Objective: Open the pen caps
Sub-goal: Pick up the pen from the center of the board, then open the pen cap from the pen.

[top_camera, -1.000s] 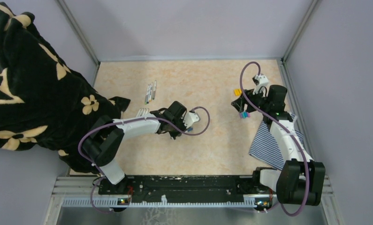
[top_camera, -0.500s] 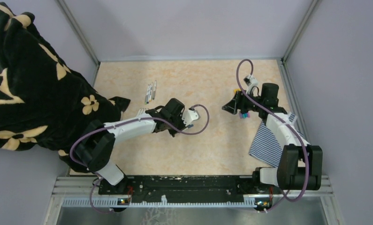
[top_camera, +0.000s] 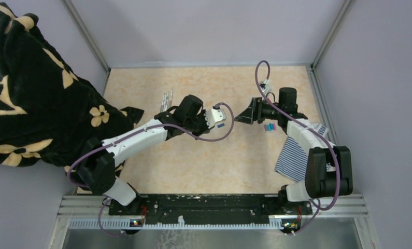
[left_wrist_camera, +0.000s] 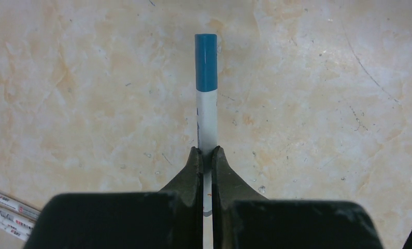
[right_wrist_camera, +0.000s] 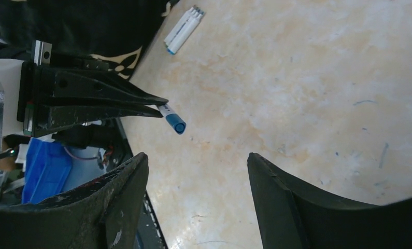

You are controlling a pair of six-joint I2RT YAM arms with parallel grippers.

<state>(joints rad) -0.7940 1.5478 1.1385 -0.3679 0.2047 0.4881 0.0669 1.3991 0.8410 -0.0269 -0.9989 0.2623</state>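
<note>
My left gripper (left_wrist_camera: 207, 153) is shut on the white barrel of a pen (left_wrist_camera: 207, 116) whose teal-blue cap (left_wrist_camera: 206, 62) sticks out past the fingertips. In the top view this gripper (top_camera: 216, 121) holds the pen above the table's middle, cap (top_camera: 221, 125) pointing right. My right gripper (top_camera: 240, 118) is open and empty, facing the left one a short gap away. In the right wrist view the cap (right_wrist_camera: 175, 124) is beyond my open right gripper (right_wrist_camera: 197, 155), apart from both fingers. Loose purple and blue pen caps (top_camera: 268, 126) lie on the table under the right arm.
Several white pens (top_camera: 166, 99) lie together at the table's far left; they also show in the right wrist view (right_wrist_camera: 184, 30). A blue-and-white striped cloth (top_camera: 296, 151) lies at the right. A black floral blanket (top_camera: 32, 93) covers the left edge.
My left gripper has carried the pen up and to the right. My right gripper has left the loose caps and swung left to face the pen's cap.
</note>
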